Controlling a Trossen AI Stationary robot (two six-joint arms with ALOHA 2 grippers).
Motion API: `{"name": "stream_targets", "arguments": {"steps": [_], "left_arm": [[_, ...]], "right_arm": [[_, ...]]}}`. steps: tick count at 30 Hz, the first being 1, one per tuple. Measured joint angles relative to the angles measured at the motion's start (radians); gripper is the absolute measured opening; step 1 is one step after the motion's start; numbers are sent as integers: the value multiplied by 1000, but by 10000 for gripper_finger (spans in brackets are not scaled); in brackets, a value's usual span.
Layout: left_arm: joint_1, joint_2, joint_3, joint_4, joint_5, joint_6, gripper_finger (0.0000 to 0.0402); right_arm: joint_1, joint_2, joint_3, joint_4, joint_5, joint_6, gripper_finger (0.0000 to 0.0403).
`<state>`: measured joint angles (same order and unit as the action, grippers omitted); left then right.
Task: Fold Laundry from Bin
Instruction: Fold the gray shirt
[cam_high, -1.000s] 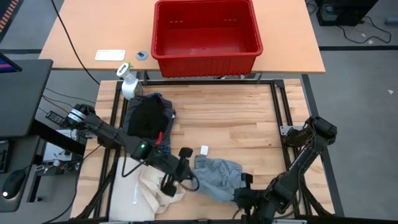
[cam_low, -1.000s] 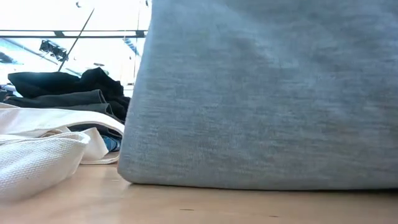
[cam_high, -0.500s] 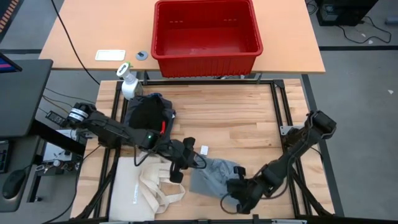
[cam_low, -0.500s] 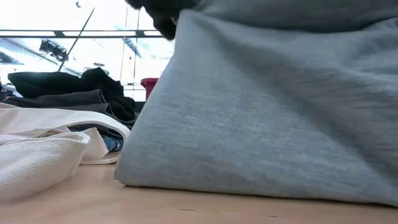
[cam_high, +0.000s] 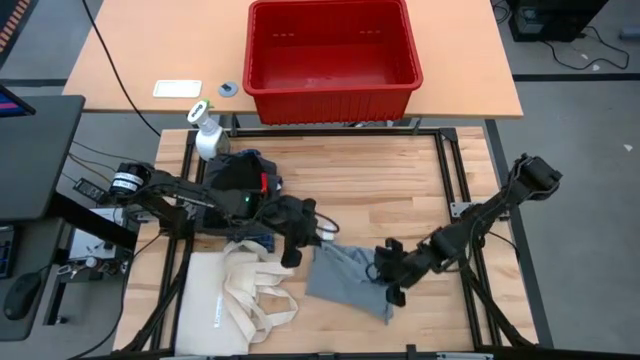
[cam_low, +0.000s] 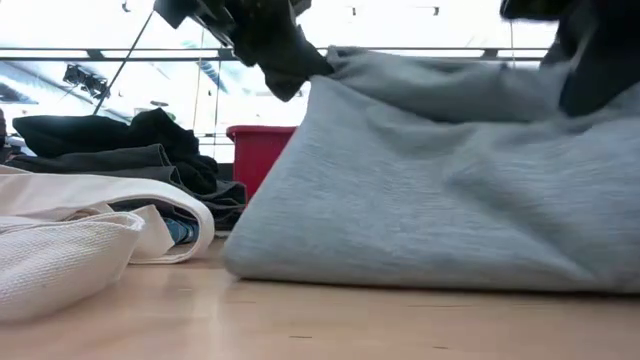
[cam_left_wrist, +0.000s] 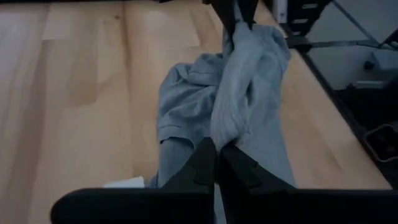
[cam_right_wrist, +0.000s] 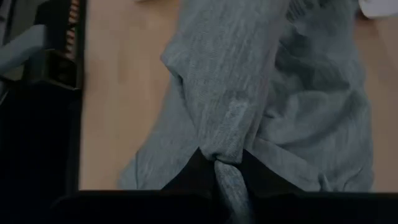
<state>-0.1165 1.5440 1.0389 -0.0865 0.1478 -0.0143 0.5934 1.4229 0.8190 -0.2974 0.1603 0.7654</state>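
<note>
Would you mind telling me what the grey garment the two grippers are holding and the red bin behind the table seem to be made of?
The grey garment looks like a soft knitted jersey, matt and heathered: fine ribbing shows and it drapes in loose folds between the left gripper and the right gripper. The red bin appears to be moulded plastic: rigid, smooth, slightly glossy, with a thick rim and slotted walls.

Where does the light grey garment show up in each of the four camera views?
High view: grey garment near the front edge, between both grippers.
Low view: fills the right and centre.
Left wrist view: centre.
Right wrist view: centre and right.
Shared landmark: the wooden table.
</note>
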Motion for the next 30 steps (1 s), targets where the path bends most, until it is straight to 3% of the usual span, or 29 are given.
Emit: {"name": "stream_targets", "arguments": {"steps": [11,21,30], "left_arm": [[138,85,1,-22,47,10,11],[264,102,1,-19,80,51,11],[356,239,1,33,126,37,11]], "right_arm": [[-162,-37,-160,118,-134,-27,23],[-310,-41,-174,118,-244,-118,23],[-406,-41,-174,82,-314,-173,23]]}}
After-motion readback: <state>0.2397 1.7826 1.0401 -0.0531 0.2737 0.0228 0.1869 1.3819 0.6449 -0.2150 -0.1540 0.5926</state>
